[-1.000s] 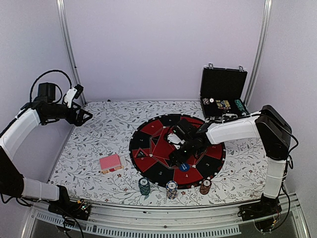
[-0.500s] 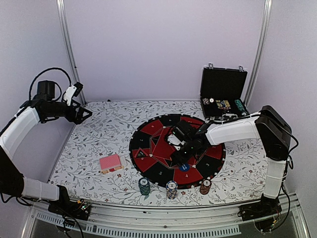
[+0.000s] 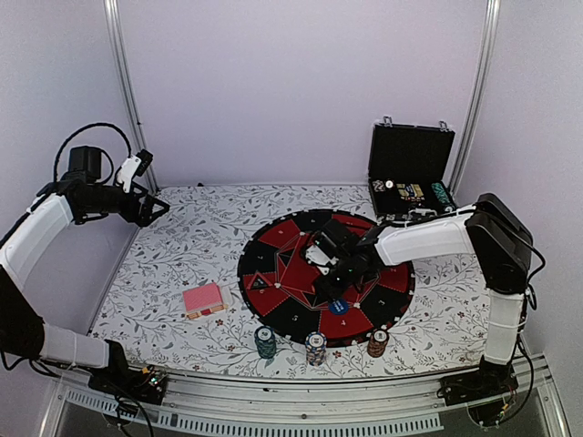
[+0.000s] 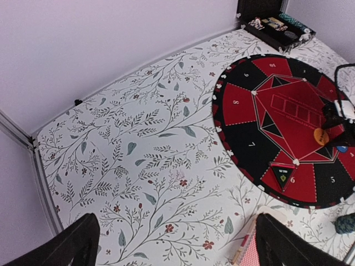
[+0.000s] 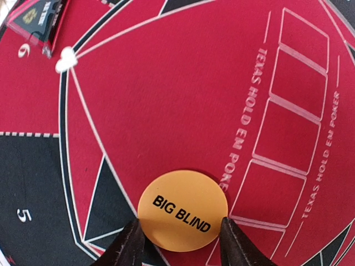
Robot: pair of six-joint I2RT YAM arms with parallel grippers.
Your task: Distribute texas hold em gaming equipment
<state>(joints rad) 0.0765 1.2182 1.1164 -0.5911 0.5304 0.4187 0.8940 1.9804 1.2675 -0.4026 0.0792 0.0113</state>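
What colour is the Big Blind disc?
The disc is orange with black lettering; best in right wrist view.

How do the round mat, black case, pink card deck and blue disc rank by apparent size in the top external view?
1. round mat
2. black case
3. pink card deck
4. blue disc
None look alike.

You have a floral-print counter point(image 3: 182, 246) filling the lower half of the top view. A big round red-and-black mat point(image 3: 273, 235) lies flat on it, right of centre. At upper right, just beyond the mat's far edge, a black hinged case point(image 3: 410, 157) sits open with its lid upright. A pale wall point(image 3: 301, 91) closes the back, and a metal rail point(image 3: 301, 411) runs along the bottom edge.
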